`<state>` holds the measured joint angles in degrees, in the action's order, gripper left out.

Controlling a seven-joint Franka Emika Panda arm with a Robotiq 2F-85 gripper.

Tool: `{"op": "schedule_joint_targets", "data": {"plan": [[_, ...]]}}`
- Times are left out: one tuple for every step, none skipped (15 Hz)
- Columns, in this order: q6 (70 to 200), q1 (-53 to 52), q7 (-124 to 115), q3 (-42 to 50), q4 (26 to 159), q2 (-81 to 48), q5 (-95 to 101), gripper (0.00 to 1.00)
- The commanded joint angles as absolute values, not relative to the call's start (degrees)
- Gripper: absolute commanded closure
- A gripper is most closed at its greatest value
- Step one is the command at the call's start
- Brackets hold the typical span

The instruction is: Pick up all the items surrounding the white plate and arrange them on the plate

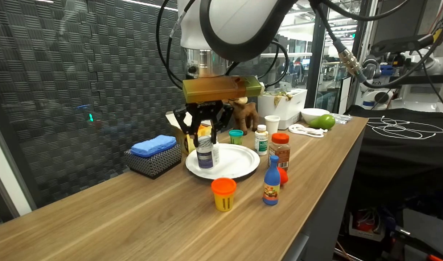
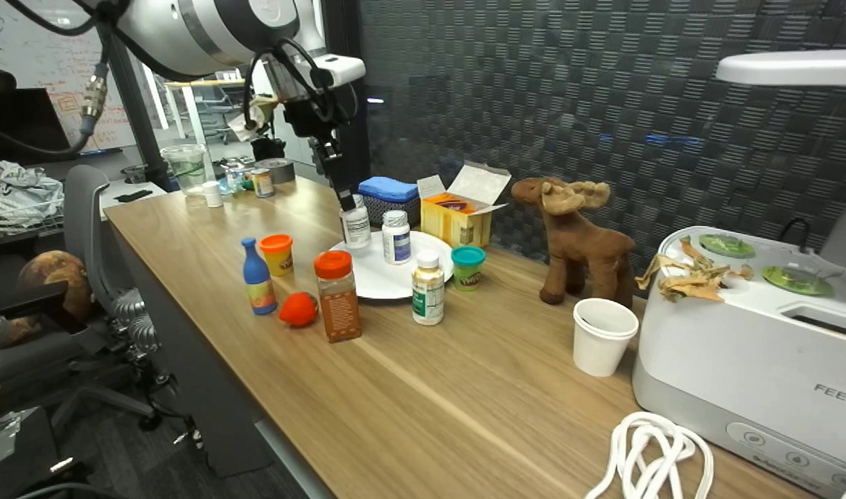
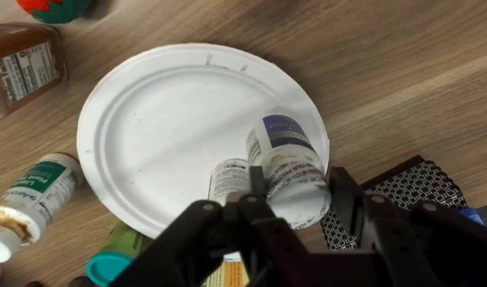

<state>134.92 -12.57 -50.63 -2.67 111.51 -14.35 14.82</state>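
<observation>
One small white plastic bottle with a purple label is pinched across its cap by the gripper, at one side of the round, flat white plate. A light, stiff, slippery load is to be expected, best held squarely by the cap. Just beside the gripper, a similar white plastic bottle is stood on the plate. Farther from the gripper, a yellow plastic tub with an orange lid and a red-lidded clear jar are seen on the wooden desk. Whether the pinched bottle's base is touching the plate cannot be told. In the wrist view the similar bottle is partly hidden by the gripper, the jar cut off.
</observation>
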Motion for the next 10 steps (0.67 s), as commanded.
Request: {"op": "schedule_joint_targets", "data": {"plan": [[137.2,-12.2,-49.8,-2.9,111.5,-14.9,13.0,0.81],[137.6,-12.2,-49.7,-2.8,111.6,-15.2,12.8,0.81],[137.9,-12.3,-49.8,-2.7,111.8,-15.4,12.9,0.81],[138.4,-12.2,-49.7,-2.7,112.0,-15.6,12.7,0.81],[138.7,-12.3,-49.9,-2.5,112.1,-15.8,12.9,0.81],[139.1,-12.3,-49.9,-2.5,112.2,-15.9,12.9,0.81],[139.4,-12.3,-50.0,-2.4,112.3,-16.0,12.9,0.81],[139.8,-12.4,-50.0,-2.4,112.4,-16.1,13.0,0.81],[140.0,-12.3,-50.0,-2.3,112.7,-16.1,12.8,0.81],[140.4,-12.3,-50.1,-2.3,113.1,-16.0,12.8,0.81]]}}
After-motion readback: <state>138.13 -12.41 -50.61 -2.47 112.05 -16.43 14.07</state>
